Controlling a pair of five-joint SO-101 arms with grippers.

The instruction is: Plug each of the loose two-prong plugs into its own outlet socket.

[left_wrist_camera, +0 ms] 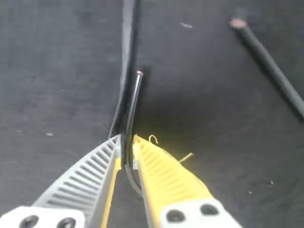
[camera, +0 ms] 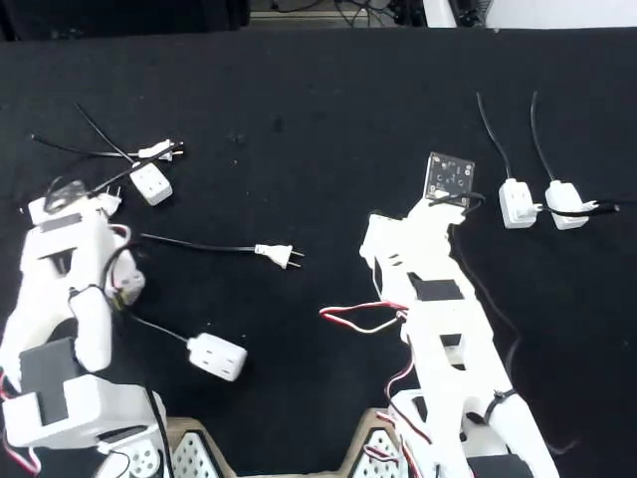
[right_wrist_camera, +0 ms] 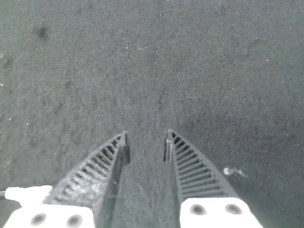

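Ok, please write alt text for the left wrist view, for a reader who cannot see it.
The left gripper is shut on a thin black cable above the black table; another cable lies apart from it.

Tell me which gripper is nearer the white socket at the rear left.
Left. The left gripper, shut on a thin black cable, is some way in front of the socket; the right gripper is open over bare mat, far to the right.
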